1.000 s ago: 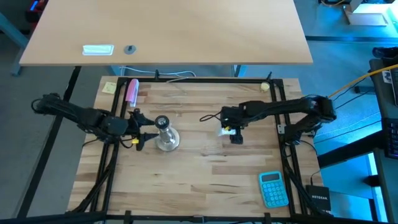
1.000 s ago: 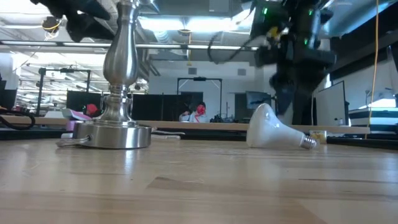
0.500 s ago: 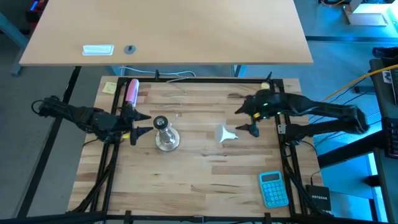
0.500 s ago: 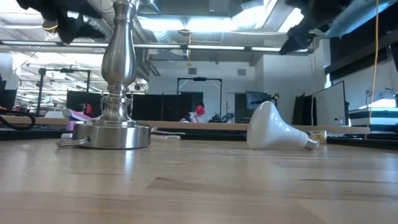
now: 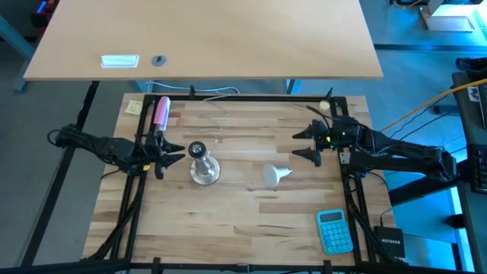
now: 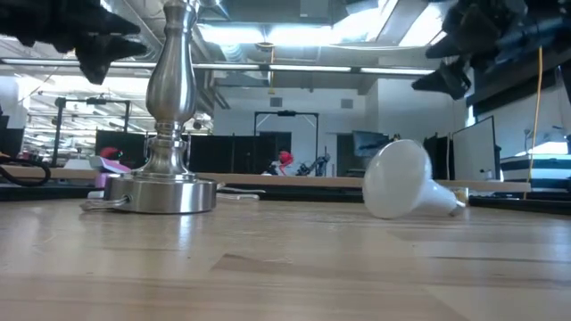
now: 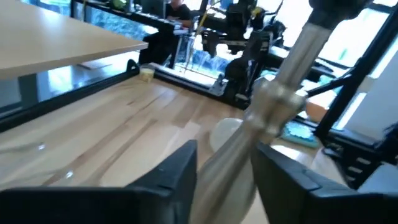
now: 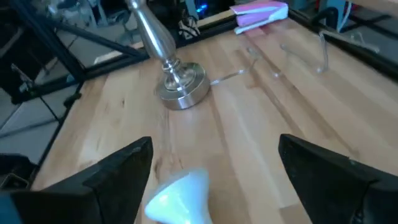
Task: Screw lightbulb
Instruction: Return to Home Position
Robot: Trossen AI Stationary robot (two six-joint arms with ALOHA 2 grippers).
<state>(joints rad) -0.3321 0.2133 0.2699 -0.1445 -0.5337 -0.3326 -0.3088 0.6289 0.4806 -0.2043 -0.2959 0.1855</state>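
The white lightbulb point(image 5: 275, 175) lies on its side on the wooden table, globe toward the near left, narrow neck point(image 6: 449, 204) toward the right; it also shows in the right wrist view point(image 8: 180, 194). The shiny metal socket stand point(image 5: 202, 164) stands upright on its round base point(image 6: 163, 193) at the left. My left gripper point(image 5: 175, 153) hovers just left of the stand's stem point(image 7: 273, 112), fingers apart, touching nothing. My right gripper point(image 5: 306, 146) hangs open above the table, right of and beyond the bulb.
A teal calculator point(image 5: 335, 230) lies near the front right corner. A pink object point(image 5: 161, 112) and a yellow note point(image 5: 134, 106) sit at the far left. Black frame rails point(image 5: 346, 164) run along both sides. A light tabletop point(image 5: 205, 38) stands beyond the far edge.
My right gripper has risen from the bulb and drawn back toward the table's right edge, open. The bulb, left on the table, has rolled a little toward the near edge and turned its globe nearer. My left gripper has backed off leftward from the stand, its fingers coming closer together.
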